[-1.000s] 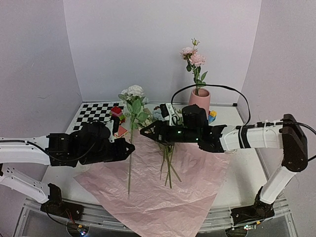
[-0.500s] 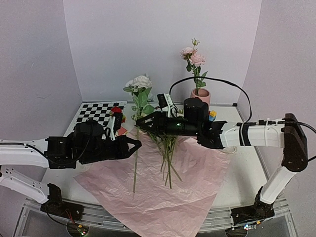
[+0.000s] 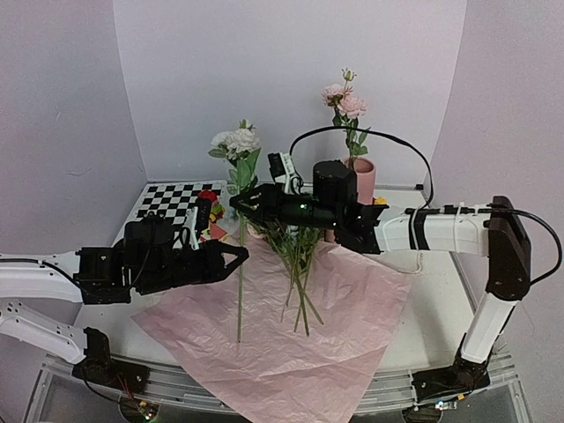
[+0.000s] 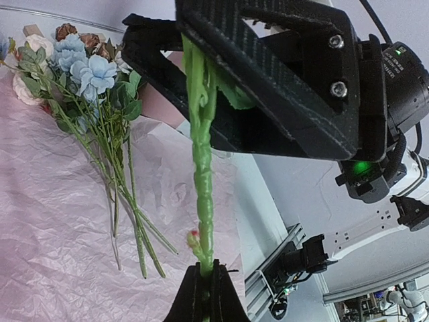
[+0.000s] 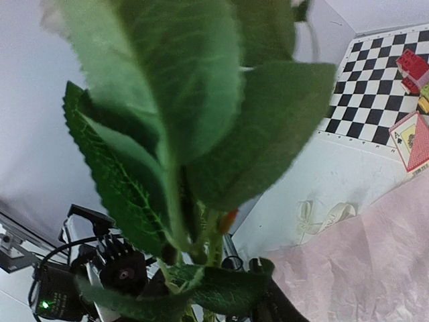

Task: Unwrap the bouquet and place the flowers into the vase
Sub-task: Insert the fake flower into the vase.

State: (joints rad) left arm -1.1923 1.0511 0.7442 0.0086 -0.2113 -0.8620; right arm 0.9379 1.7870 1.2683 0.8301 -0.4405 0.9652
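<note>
Left pincer (image 3: 236, 256): your jaws are pressed together on the lower part of a green stem (image 4: 203, 201), which stands nearly upright
Right pincer (image 3: 240, 201): straight above the left one on the same stem, a jaw on either side; you cannot tell whether they press it
White bloom (image 3: 238, 141): tops that stem, above the right pincer, with leaves (image 5: 167, 134) just over its jaws
Flowers (image 3: 298, 264): the loose bunch lies on the pink paper (image 3: 291, 352), below the right pincer and to the right of your left one
Vase (image 3: 364, 181): upright behind your right arm (image 3: 441, 233), well beyond both pincers, with pink blooms (image 3: 344, 97) already standing in it
</note>
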